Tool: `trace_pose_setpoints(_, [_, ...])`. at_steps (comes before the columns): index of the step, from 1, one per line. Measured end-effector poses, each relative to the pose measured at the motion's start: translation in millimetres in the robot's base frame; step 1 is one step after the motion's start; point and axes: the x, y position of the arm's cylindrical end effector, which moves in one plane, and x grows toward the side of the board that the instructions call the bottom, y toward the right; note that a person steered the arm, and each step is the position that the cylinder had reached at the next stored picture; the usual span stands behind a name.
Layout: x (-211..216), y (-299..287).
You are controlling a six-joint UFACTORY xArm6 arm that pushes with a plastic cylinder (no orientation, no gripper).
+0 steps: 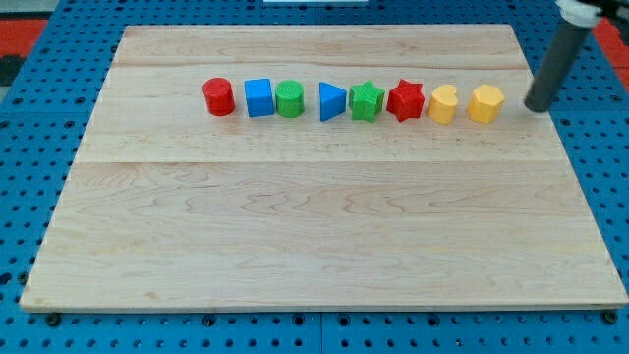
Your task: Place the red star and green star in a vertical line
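The red star and the green star sit side by side in a row of blocks near the view's top of the wooden board. The green star is to the left of the red star, and the two touch or nearly touch. My tip is at the right end of the row, just right of the yellow hexagon and well right of both stars. The rod rises from it toward the view's top right.
The row runs, from the view's left: red cylinder, blue cube, green cylinder, blue triangle, the two stars, a yellow block, the yellow hexagon. A blue perforated surface surrounds the board.
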Motion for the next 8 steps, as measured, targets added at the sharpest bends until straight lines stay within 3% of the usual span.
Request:
trace_pose_setpoints(1, [26, -33])
trace_pose_setpoints(2, [7, -28])
trace_pose_setpoints(8, [5, -31])
